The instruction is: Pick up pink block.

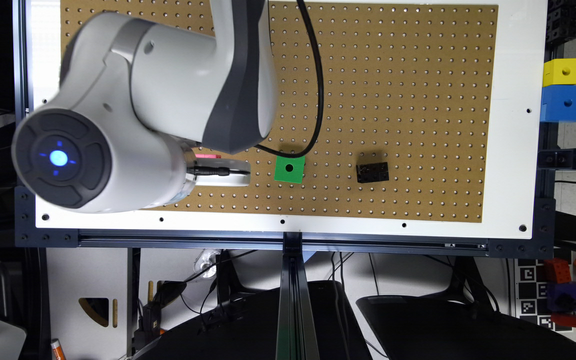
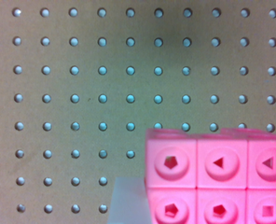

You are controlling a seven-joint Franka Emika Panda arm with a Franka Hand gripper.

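Whether the jaws are parted or clenched cannot be told. Close under the wrist camera sits the pink block (image 2: pixel 217 179) in the gripper, above the pegboard (image 2: pixel 82 93) — in the exterior view, the green cube (image 1: pixel 289 169) and black brick (image 1: pixel 372 172) lie to its right.

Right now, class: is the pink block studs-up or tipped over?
Cannot be told: the pink block shows its round sockets facing the wrist camera, above the pegboard.

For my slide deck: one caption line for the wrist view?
Close-up of the pink block, sockets with shaped holes, over brown pegboard.
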